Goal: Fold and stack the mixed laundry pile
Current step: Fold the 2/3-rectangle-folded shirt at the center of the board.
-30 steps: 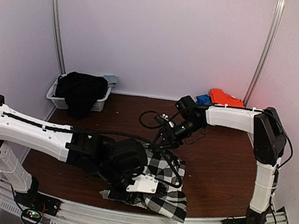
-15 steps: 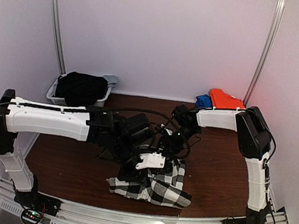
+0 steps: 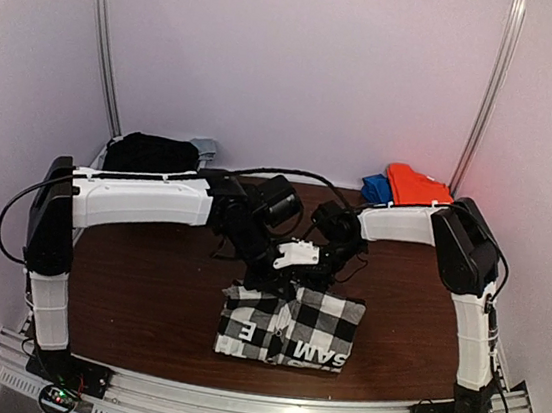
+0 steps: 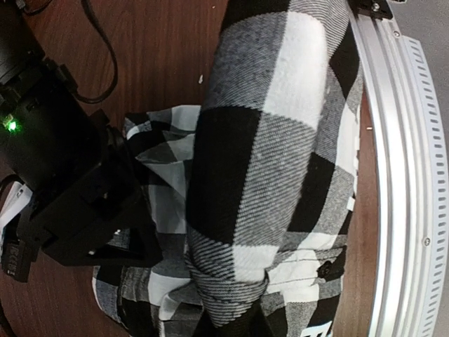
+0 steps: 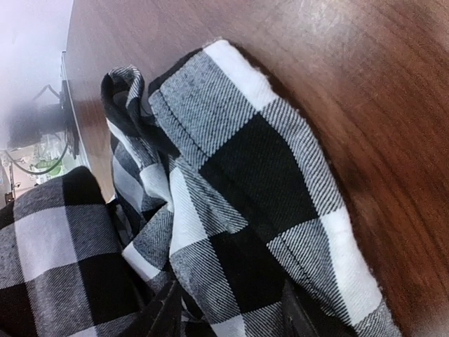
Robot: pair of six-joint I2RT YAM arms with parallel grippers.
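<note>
The brown table (image 3: 145, 291) carries everything; the left arm (image 3: 145, 206) and the right arm (image 3: 405, 222) both reach in to meet just past its centre, over the far edge of the black-and-white checked shirt (image 3: 291, 327), which lies as a rough rectangle at 6 o'clock, near the front rail; white lettering shows along its near edge. The two arms probably work that far edge together so the fold lands square. The plain black garment (image 3: 146, 153) is heaped at 10 o'clock, apparently awaiting its turn; the orange-red garment (image 3: 415, 183) sits at 1 o'clock beside a blue cloth (image 3: 374, 186), likely the start of the stack. The right gripper (image 5: 228, 312) has checked cloth between its fingers, which stand open over it; the left gripper (image 3: 280, 276) is buried under draped shirt in its own view, so its opening cannot be told.
</note>
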